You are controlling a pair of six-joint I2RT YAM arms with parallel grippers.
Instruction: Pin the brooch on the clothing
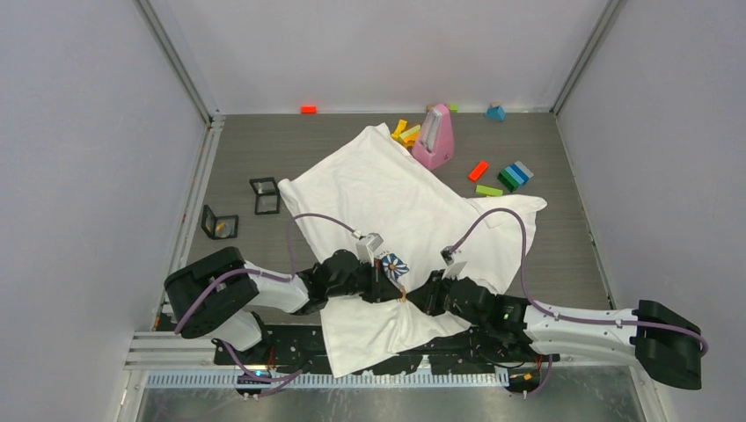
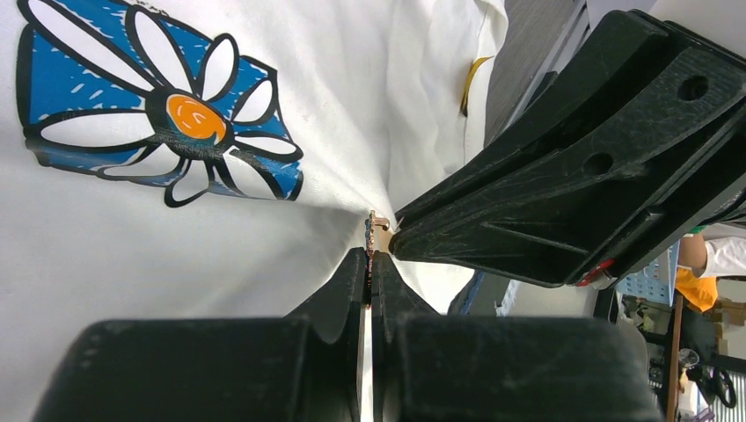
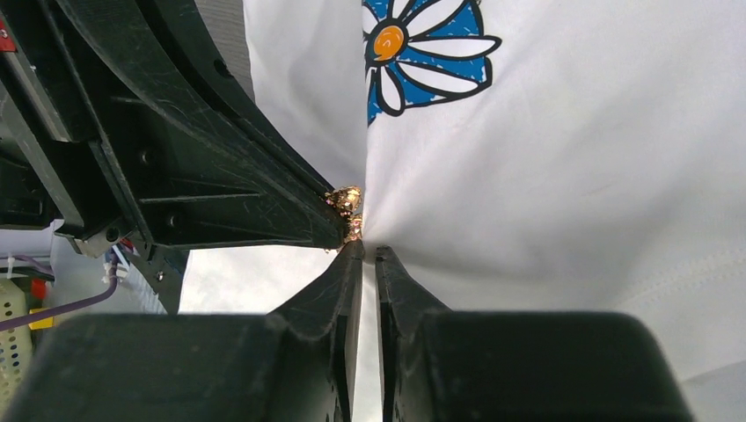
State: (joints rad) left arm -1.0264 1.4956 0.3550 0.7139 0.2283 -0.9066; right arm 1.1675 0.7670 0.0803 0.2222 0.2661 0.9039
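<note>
White short-sleeved T-shirt (image 1: 387,189) lies spread on grey table (image 1: 246,158). Beside its blue daisy print (image 1: 394,264), left gripper (image 2: 369,257) pinches small gold brooch (image 3: 345,204); right gripper (image 3: 369,253) nips a shirt fold.

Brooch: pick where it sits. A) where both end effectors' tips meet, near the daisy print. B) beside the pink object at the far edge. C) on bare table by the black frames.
A: the gold brooch glints where the left end effector and right end effector meet on the T-shirt.
</note>
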